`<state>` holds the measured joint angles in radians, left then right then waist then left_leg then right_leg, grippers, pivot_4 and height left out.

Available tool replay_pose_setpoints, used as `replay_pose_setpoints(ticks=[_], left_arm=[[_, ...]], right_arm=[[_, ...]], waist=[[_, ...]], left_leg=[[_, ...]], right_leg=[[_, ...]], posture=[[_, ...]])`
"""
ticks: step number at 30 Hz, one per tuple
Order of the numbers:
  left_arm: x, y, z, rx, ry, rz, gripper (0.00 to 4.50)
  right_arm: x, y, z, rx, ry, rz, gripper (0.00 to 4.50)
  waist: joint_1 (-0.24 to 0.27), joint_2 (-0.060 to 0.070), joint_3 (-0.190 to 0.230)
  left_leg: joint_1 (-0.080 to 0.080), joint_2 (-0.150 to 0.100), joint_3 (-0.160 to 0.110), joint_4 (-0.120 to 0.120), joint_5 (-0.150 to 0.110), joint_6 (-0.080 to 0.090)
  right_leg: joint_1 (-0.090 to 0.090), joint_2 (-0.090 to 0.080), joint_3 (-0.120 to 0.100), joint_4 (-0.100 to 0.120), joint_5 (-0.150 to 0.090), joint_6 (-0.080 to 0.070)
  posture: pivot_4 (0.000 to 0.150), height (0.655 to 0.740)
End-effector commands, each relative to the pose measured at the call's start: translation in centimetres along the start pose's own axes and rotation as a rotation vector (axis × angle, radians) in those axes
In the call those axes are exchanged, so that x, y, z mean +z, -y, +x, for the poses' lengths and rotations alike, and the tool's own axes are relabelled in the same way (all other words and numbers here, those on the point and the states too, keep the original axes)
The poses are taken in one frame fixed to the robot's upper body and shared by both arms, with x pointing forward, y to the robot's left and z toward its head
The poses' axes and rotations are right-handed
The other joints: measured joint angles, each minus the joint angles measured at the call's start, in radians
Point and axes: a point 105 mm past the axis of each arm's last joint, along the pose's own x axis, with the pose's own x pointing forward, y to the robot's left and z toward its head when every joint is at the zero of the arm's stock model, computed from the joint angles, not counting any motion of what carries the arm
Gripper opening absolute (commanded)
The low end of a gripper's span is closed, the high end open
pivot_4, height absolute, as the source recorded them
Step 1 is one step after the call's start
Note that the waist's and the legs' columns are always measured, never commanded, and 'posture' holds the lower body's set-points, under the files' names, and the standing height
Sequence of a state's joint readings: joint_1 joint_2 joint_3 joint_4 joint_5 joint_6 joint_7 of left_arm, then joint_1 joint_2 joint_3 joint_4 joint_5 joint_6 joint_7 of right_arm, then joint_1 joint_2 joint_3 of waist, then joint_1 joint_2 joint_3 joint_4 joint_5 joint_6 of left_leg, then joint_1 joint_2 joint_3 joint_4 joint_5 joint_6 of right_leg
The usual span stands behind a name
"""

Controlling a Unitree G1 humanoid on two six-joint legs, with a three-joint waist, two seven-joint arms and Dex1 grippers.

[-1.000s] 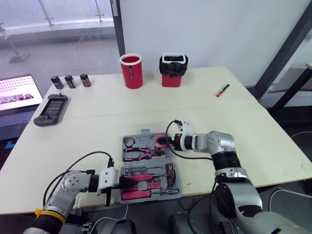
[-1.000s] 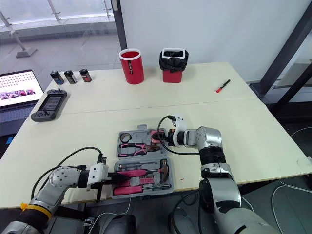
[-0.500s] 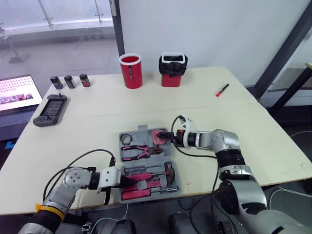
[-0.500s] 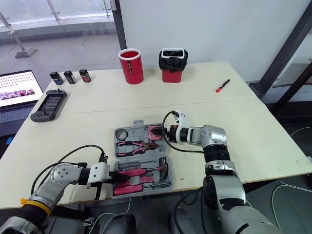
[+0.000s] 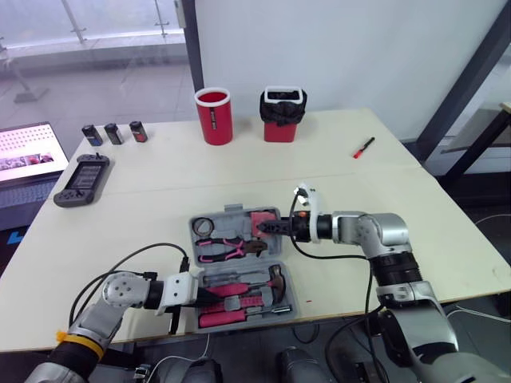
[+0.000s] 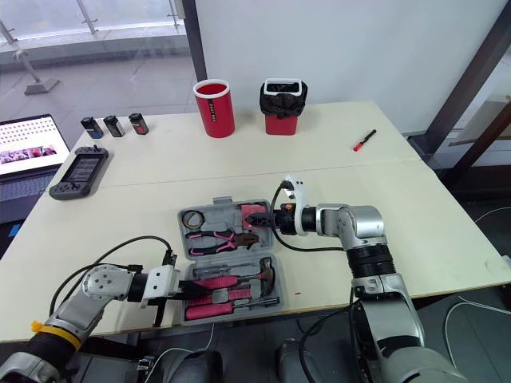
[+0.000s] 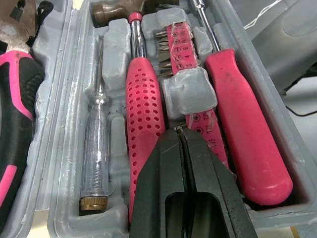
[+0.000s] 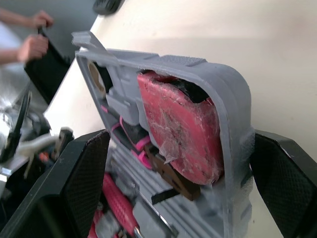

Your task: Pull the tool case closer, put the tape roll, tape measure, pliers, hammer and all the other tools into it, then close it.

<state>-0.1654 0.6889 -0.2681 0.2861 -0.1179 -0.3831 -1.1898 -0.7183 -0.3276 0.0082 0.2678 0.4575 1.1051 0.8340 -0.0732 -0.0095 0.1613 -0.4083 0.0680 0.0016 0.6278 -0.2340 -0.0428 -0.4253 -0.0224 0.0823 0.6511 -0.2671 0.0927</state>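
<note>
The grey tool case (image 5: pixel 233 211) lies open near the table's front edge. Its far half, the lid, holds the tape roll (image 5: pixel 201 226), the pink pliers (image 5: pixel 223 247) and the red tape measure (image 8: pixel 183 124). The near half holds the hammer (image 5: pixel 275 278), a red screwdriver (image 7: pixel 242 119) and a bit strip (image 7: pixel 183 54). My right gripper (image 5: pixel 269 227) is open around the lid's right rim beside the tape measure, one finger on each side. My left gripper (image 7: pixel 181 136) is shut with nothing in it, its tips over the hammer's pink handle (image 7: pixel 146 114).
At the back stand a red cup (image 5: pixel 215 116) and a red bin with a black liner (image 5: pixel 284 114). A red marker (image 5: pixel 364 148) lies back right. A game controller (image 5: pixel 81 180), three small black blocks (image 5: pixel 115 132) and a laptop (image 5: pixel 28 152) are at the left. A person's hands (image 8: pixel 32 47) show beyond the table.
Only the case's lid has shifted a little to my left. My right gripper has gone up, the arm shifting to my right. The left gripper has stayed over the near half.
</note>
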Motion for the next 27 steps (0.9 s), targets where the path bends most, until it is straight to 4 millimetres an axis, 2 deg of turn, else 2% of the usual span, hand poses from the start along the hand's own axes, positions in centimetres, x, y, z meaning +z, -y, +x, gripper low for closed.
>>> replay_pose_setpoints(ticks=[1,8,16,18,21,25,27], left_arm=[[-0.8,0.2,-1.7,0.011,-0.067,-0.049,0.00],[1.6,-0.7,-3.4,0.068,-0.027,-0.059,0.00],[2.9,-1.6,-4.7,0.134,0.014,-0.125,0.00],[3.5,-2.1,-6.4,0.184,0.069,-0.205,0.00],[2.8,-1.6,-9.3,0.220,0.070,-0.340,0.00],[1.9,-0.6,-10.2,0.228,0.042,-0.381,0.00],[1.9,-0.7,-10.3,0.247,0.050,-0.390,0.00]], right_arm=[[0.9,-1.7,-0.2,0.074,0.022,-0.062,4.42],[1.1,-2.0,-0.6,0.080,0.029,-0.093,4.42],[1.3,-2.0,-0.7,0.083,0.035,-0.103,4.42],[1.3,-2.2,-0.9,0.089,0.030,-0.113,4.42],[1.2,-2.8,-1.3,0.105,0.018,-0.137,4.42],[0.6,-3.7,-2.0,0.129,-0.020,-0.178,4.42],[-0.1,-4.8,-2.7,0.154,-0.054,-0.221,4.42]], waist=[[0.000,0.000,0.000],[0.002,0.000,0.003],[0.002,-0.003,0.007],[0.002,-0.003,0.007],[-0.001,-0.006,0.011],[0.005,-0.003,0.013],[0.006,-0.004,0.014]], left_leg=[[0.000,0.000,0.000,0.000,0.000,0.000],[-0.001,0.002,-0.002,-0.002,0.000,0.000],[-0.002,0.002,-0.002,-0.002,0.000,0.000],[-0.002,0.002,-0.002,-0.002,0.000,0.000],[-0.003,0.003,-0.002,-0.002,0.000,0.000],[-0.003,0.003,-0.002,-0.002,0.000,0.000],[-0.003,0.003,-0.002,-0.002,0.000,0.000]], right_leg=[[0.000,0.000,0.000,0.000,0.000,0.000],[-0.002,0.003,0.000,0.000,-0.001,-0.002],[-0.003,0.003,0.000,0.000,-0.001,-0.003],[-0.003,0.003,0.000,0.000,-0.001,-0.003],[-0.004,0.004,0.000,0.000,-0.001,-0.003],[-0.004,0.004,0.000,0.000,-0.002,-0.004],[-0.004,0.004,0.000,-0.001,-0.004,-0.007]], posture=[[0.150,0.7387],[0.150,0.7387],[0.150,0.7387],[0.150,0.7387],[0.150,0.7387],[0.150,0.7387],[0.150,0.7387]])
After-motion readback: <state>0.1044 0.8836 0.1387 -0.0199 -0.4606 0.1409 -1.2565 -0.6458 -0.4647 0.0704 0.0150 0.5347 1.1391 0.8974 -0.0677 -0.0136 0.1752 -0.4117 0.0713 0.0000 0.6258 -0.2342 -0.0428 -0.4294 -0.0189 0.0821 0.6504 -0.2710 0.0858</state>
